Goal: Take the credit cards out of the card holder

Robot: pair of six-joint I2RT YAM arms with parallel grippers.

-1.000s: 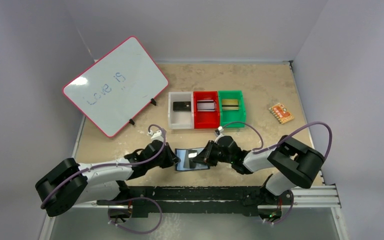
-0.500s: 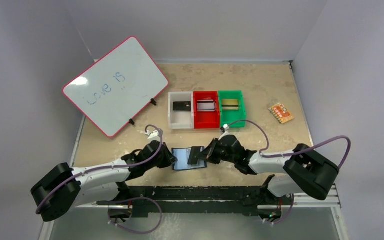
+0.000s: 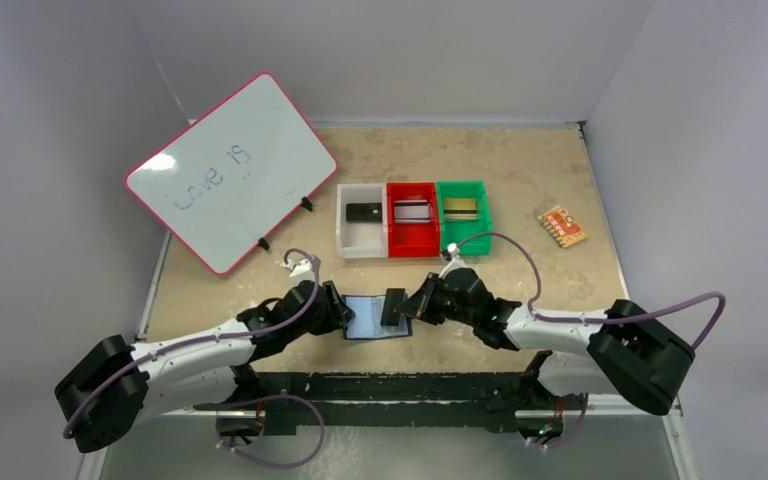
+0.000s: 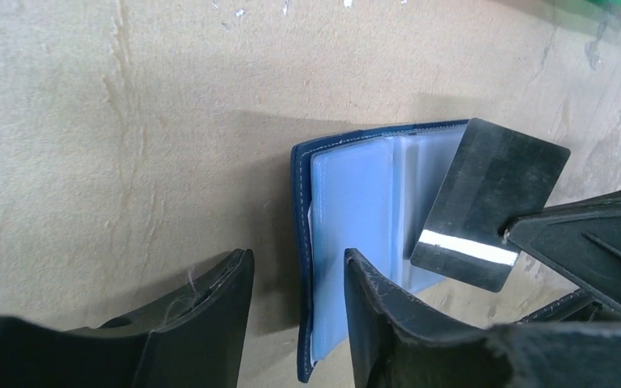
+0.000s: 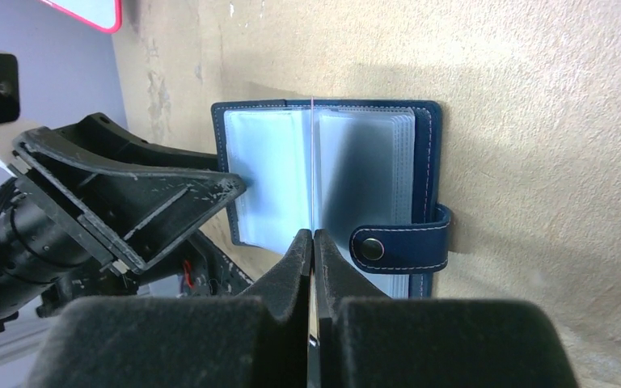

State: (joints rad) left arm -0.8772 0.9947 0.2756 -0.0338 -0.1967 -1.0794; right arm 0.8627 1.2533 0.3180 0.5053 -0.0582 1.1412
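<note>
The navy card holder (image 3: 368,320) lies open on the table, pale blue sleeves up, its snap tab (image 5: 400,246) at its right edge. My right gripper (image 3: 413,307) is shut on a black card with a white stripe (image 4: 489,202) and holds it on edge over the holder's right half. The card shows edge-on in the right wrist view (image 5: 312,162). My left gripper (image 4: 297,257) is open and straddles the holder's left edge (image 4: 301,242), with one finger (image 4: 372,291) on the inner sleeve and the other on the table. The sleeves look empty.
A white bin (image 3: 344,232), a red bin (image 3: 412,243) and a green bin (image 3: 463,241) stand in a row behind the holder, each with a card inside. A whiteboard (image 3: 230,170) leans at the back left. An orange patterned piece (image 3: 562,226) lies at the right.
My right gripper has drawn the black card up and out of the holder's sleeves. The holder and my left gripper have shifted slightly to the left.
</note>
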